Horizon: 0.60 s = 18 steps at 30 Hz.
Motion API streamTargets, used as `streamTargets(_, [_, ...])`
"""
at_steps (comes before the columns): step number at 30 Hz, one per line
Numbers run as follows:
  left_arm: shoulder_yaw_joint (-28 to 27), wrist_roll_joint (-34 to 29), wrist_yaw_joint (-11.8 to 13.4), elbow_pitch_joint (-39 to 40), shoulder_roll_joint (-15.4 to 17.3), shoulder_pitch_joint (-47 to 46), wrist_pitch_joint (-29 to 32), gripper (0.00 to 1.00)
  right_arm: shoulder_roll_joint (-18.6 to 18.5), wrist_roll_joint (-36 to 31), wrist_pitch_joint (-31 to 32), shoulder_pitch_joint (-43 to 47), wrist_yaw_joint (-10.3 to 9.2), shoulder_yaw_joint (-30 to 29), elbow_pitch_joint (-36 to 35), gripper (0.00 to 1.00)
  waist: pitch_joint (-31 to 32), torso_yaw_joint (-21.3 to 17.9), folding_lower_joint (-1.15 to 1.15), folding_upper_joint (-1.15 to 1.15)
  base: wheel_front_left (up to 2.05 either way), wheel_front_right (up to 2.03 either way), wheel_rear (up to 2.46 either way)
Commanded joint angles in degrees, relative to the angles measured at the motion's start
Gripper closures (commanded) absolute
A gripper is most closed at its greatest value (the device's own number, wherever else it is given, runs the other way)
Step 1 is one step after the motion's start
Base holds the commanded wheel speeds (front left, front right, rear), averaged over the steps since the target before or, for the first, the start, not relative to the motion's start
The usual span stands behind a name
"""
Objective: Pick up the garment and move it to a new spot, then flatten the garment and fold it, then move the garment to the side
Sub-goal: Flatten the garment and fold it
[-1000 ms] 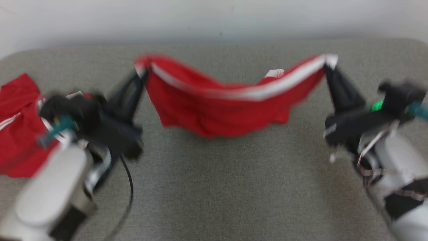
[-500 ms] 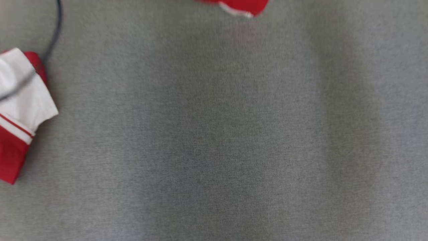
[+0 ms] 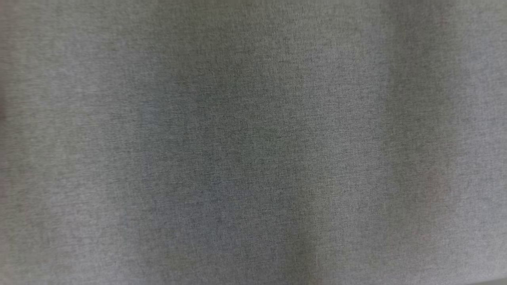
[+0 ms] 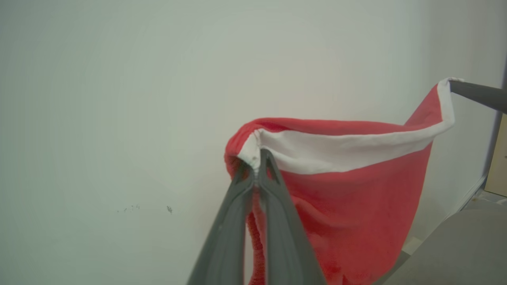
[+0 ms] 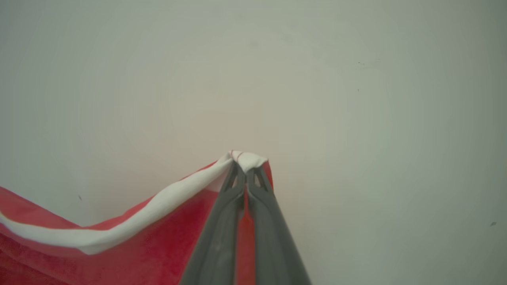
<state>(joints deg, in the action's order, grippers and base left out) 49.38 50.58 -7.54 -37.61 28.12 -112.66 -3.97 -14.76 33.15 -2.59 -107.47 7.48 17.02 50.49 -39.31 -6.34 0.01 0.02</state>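
1. I see the garment (image 4: 348,206) as soft red cloth with a broad white band along its top edge.
2. It hangs spread out, band uppermost, with the red body draping down in loose folds.
3. One end of the band is pinched between the closed fingers of my left gripper (image 4: 259,158), and the other end is pinched in my right gripper (image 5: 245,169).
4. Between those two ends the band sags in a shallow curve, not taut.
5. I cannot tell where the lower hem ends.

Right wrist view: garment (image 5: 119,257) cut off left, bottom.
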Motion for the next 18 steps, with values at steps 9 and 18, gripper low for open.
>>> streamTargets(9, [4.9,7.5,0.1,-1.1,0.1,5.3,-6.6,1.0,-0.2,3.5,-4.5,5.8,0.03,3.8,1.0,1.0,-0.3,-0.4,-0.01,-0.02,0.0,0.0,0.0])
streamTargets(18, [4.2,12.6,0.2,4.8,4.0,24.0,-11.2,1.0,-4.3,10.5,-8.9,26.6,0.03,9.4,-7.2,1.0,6.8,0.4,-0.01,-0.02,0.0,0.0,0.0])
